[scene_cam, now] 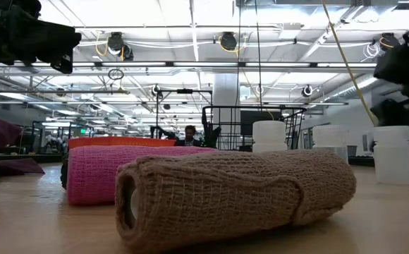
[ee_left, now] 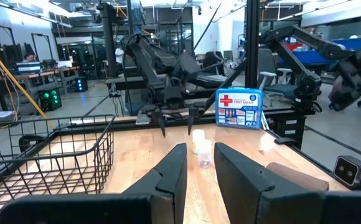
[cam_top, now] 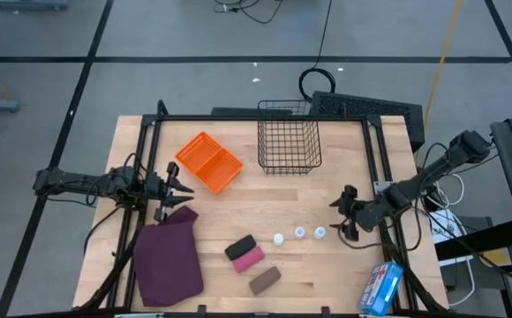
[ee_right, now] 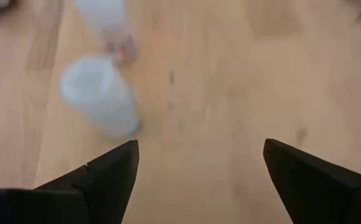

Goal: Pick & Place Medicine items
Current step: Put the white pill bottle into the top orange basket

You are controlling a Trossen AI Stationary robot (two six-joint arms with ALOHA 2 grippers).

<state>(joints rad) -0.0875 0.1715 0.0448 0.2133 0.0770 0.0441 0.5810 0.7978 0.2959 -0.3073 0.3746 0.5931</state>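
An orange plastic tray and a black wire basket sat near the table's far edge; a maroon cloth, three bandage rolls, black, pink and brown, and a blue-and-white packet lay toward its near edge.
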